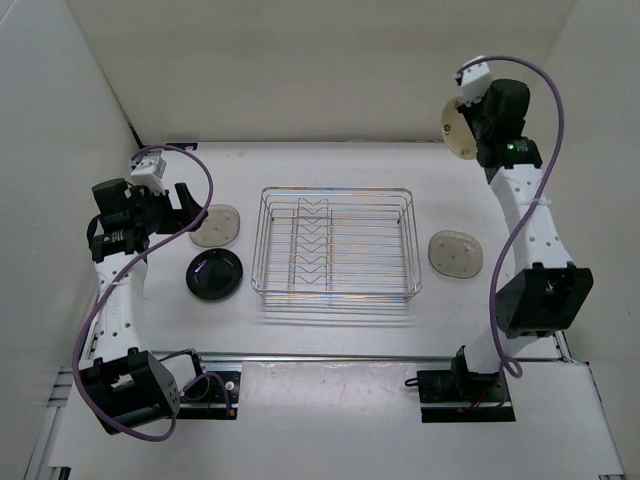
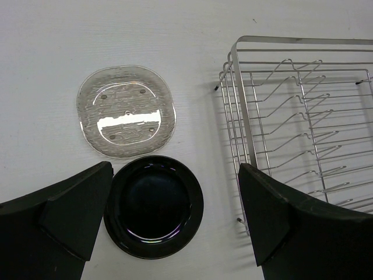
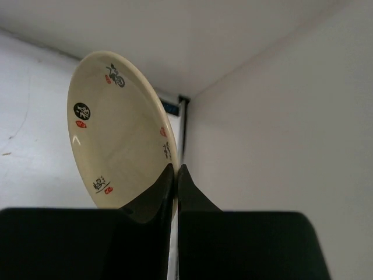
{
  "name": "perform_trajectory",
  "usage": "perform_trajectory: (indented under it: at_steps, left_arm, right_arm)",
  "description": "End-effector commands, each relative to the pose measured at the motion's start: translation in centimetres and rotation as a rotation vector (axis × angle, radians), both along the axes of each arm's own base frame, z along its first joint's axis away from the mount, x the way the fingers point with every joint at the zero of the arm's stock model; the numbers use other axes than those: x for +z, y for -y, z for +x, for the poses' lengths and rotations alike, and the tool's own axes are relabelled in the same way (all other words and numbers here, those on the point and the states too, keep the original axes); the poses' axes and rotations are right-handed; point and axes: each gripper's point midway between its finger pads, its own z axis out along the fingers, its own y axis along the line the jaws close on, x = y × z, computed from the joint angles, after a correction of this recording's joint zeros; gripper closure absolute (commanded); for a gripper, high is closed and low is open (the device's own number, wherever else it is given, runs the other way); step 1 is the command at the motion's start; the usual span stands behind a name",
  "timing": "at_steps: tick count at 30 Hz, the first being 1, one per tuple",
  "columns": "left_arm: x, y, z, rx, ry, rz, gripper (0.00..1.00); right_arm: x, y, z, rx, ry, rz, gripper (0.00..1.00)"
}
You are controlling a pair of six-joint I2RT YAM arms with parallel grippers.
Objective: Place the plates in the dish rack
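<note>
Status: 0 of 4 loaded. The rectangular chrome wire dish rack (image 1: 335, 245) sits mid-surface, and its central V-divider row is bare.

One in hand: the right fingers (image 3: 170, 185) are clamped together on the rim of the tan round plate (image 3: 116, 134), which has printed characters. The plate is on edge, held high in the far right corner close to the white back wall (image 1: 320, 70), well apart from the rack. My read: this is the carry-to-rack step for the first plate.

Left to do, all lying flat on the white surface (image 1: 330, 345):
- The glossy black round plate (image 2: 153, 207) and a translucent smoky-grey plate (image 2: 126, 111) sit just beside each other on the rack's left. I can't tell if their rims touch.
- The second smoky-grey plate (image 1: 455, 253) is on the rack's right, near but apart.

The left fingers (image 2: 73, 213) are spread wide and hold nothing. They hover by the left edge of the left-hand grey plate, with the plates between them and the rack.

In the way:
- The rack's raised wire side wall. The tan plate likely has to come over the top and drop between the dividers.
- The right-side grey plate lies roughly under the right arm's route, so a low swing could clip it.
- Purple cables (image 1: 545, 130) loop off both arms. Snag risk looks small.
- The flat plates will probably be awkward to grab by the rim.
</note>
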Motion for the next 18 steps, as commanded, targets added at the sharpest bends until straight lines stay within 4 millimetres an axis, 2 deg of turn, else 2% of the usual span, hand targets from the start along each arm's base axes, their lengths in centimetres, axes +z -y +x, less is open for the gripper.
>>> perform_trajectory:
  at_steps: [1,2,3,4,5,6,7,9,11,12,14,15,18]
  left_arm:
    - [0.5,0.3,-0.4,-0.019,0.02,-0.005,0.0]
    - [0.5,0.3,-0.4,-0.019,0.02,-0.005,0.0]
    - [0.5,0.3,-0.4,-0.019,0.02,-0.005,0.0]
    - [0.5,0.3,-0.4,-0.019,0.02,-0.005,0.0]
    - [0.8,0.4,-0.5,-0.019,0.028,-0.002,0.0]
    - [0.8,0.4,-0.5,-0.019,0.028,-0.002,0.0]
    - [0.8,0.4,-0.5,-0.019,0.028,-0.002,0.0]
    - [0.8,0.4,-0.5,-0.019,0.028,-0.002,0.0]
    - [0.8,0.5,-0.6,-0.027,0.03,-0.006,0.0]
    - [0.8,0.5,-0.6,-0.027,0.03,-0.006,0.0]
    - [0.8,0.5,-0.6,-0.027,0.03,-0.006,0.0]
    - [0.8,0.5,-0.6,-0.027,0.03,-0.006,0.0]
    - [0.8,0.5,-0.6,-0.027,0.03,-0.006,0.0]
  right_arm:
    - [8.5,0.0,-1.5,-0.107,0.248,-0.3,1.0]
    - [9.4,-0.8,-1.7,-0.101,0.273,-0.325,1.0]
    - [10.5,-2.4,-2.2,-0.069,0.297,-0.363,1.0]
    - [10.5,-3.3,-2.1,-0.05,0.305,-0.377,1.0]
    - [11.5,-4.1,-2.8,-0.033,0.332,-0.384,1.0]
    - [11.1,-6.2,-2.8,0.013,0.329,-0.394,1.0]
    - [11.6,-6.9,-3.5,0.033,0.352,-0.418,1.0]
    - [11.3,-9.0,-4.0,0.089,0.365,-0.441,1.0]
    - [9.9,-12.2,-4.6,0.175,0.363,-0.462,1.0]
    - [9.9,-13.9,-5.2,0.221,0.376,-0.454,1.0]
    - [9.1,-15.6,-5.4,0.269,0.365,-0.455,1.0]
    - [8.9,-17.1,-5.7,0.312,0.366,-0.451,1.0]
    - [8.3,-19.1,-6.0,0.372,0.353,-0.44,1.0]
